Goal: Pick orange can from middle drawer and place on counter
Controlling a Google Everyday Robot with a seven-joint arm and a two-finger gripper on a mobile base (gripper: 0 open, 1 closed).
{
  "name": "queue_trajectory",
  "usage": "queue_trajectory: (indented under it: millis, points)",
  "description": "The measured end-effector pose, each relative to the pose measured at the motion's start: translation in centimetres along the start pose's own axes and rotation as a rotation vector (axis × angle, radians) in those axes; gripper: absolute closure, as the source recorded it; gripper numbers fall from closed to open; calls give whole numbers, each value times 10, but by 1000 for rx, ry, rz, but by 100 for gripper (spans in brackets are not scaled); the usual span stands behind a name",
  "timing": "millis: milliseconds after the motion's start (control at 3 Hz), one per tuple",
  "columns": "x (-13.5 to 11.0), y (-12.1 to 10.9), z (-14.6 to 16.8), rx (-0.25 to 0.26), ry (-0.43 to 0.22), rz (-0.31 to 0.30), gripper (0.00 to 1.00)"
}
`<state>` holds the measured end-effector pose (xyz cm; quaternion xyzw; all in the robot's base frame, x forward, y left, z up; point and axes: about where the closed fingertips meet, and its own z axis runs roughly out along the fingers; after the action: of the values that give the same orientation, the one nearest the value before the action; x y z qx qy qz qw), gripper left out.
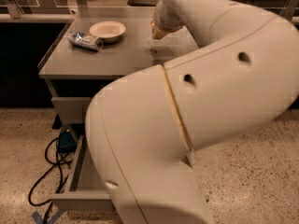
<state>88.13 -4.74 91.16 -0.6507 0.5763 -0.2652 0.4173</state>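
Observation:
My arm fills most of the camera view. Its gripper (159, 28) hangs over the back right part of the counter (117, 55), mostly hidden behind the wrist. It is shut on the orange can (157, 32), of which only a small orange-brown part shows under the wrist, a little above the counter top. The middle drawer (78, 171) stands pulled open low at the left. Only its left wall and front corner show; the rest is behind my arm.
A pale round bowl (107, 30) and a silver-blue shiny cylinder (85, 39) lie on the counter's back left. A shut drawer front (70, 110) sits under the counter. Black cables (46, 171) and a blue box (67, 141) lie on the speckled floor at the left.

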Motion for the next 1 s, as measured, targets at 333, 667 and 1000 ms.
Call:
queue_trajectory:
  millis: [333,667,1000]
  points:
    - [10,20,12,-134,19,-13,100]
    - [34,66,12,-282,-46,51,100]
    - [35,67,12,-289,-50,56,100]
